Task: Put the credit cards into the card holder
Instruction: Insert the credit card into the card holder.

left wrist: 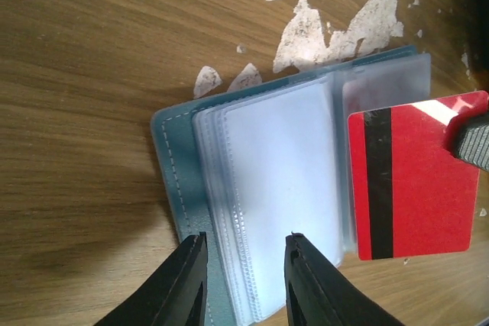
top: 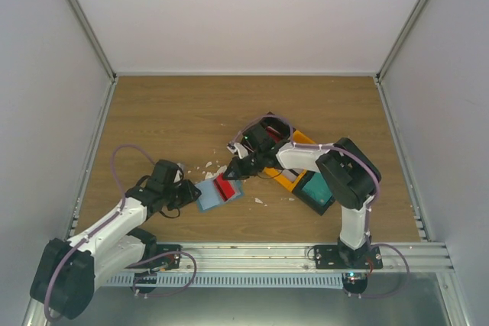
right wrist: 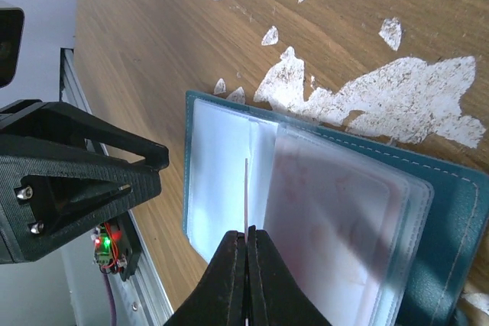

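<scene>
The card holder (top: 208,196) lies open on the table, teal with clear pocket sleeves (left wrist: 267,188). My right gripper (top: 233,172) is shut on a red credit card (top: 226,186) with a dark stripe (left wrist: 416,181) and holds it on edge over the holder's sleeves. In the right wrist view the card (right wrist: 246,188) shows edge-on above the holder (right wrist: 336,211), between the shut fingers of the right gripper (right wrist: 246,233). My left gripper (left wrist: 247,238) is open, its fingers straddling the holder's left edge (top: 191,191). Other cards are not visible.
White chipped patches show on the wood just beyond the holder (right wrist: 382,97). A yellow-orange tray (top: 294,177) and a green-teal block (top: 317,191) sit under the right arm. White walls enclose the table; a metal rail (top: 267,253) runs along the front.
</scene>
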### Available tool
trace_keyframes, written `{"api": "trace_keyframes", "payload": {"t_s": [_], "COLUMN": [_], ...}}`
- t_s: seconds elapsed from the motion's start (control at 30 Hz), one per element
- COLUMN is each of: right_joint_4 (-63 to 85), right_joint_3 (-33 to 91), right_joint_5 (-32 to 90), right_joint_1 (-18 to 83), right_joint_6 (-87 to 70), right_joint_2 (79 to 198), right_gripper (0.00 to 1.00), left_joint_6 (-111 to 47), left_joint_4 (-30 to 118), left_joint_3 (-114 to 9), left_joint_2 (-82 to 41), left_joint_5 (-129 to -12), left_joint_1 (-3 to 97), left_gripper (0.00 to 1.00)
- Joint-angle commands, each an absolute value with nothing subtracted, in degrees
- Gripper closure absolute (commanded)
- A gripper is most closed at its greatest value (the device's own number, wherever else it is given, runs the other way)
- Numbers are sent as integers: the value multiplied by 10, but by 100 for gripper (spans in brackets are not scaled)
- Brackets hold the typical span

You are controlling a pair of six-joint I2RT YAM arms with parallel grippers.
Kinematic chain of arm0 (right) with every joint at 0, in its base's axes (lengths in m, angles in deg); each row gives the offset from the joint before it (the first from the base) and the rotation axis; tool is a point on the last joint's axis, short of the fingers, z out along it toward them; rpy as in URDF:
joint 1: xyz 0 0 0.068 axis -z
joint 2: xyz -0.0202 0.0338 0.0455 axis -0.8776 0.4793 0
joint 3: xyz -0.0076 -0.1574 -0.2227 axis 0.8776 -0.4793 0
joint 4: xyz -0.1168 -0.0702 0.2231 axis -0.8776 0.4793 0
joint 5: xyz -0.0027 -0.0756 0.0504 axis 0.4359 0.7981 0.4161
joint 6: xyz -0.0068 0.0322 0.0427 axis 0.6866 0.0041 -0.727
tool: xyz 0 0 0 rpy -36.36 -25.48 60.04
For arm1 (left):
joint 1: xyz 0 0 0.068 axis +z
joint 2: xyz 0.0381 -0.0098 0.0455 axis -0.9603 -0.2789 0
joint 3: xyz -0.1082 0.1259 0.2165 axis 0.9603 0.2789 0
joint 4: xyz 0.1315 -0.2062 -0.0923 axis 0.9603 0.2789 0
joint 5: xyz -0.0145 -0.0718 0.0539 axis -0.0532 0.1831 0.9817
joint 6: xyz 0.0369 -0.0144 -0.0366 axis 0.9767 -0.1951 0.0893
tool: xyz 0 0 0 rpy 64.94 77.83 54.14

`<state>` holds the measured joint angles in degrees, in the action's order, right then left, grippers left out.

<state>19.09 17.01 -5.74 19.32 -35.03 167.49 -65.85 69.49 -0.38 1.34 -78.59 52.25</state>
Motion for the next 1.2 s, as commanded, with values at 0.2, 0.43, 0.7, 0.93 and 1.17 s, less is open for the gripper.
{"api": "trace_keyframes", "payload": {"t_s": [0.2,0.43,0.7,0.93,1.17], "right_joint_4": [61,21,3,-30,-32], "right_joint_3": [124,119,120,104,114], "right_joint_5": [-84,-84,-72,-67,-60], "right_joint_1": [195,194,189,170,149], "right_joint_6": [-445,-483,-504,-524,-528], "right_joint_2": [1713,1723,1735,1746,1761], "right_gripper": [99,99,99,99,93], "left_joint_6": [-669,-662,-654,-653,-652], "left_joint_4": [670,659,655,646,638], "left_joint_3": [12,12,9,12,14], "left_joint_2": [-45,-57,-69,-71,-76], "left_joint_5": [-775,-787,-790,-795,-797], "left_joint_1": [521,522,522,522,523], "left_gripper": [73,76,79,79,79]}}
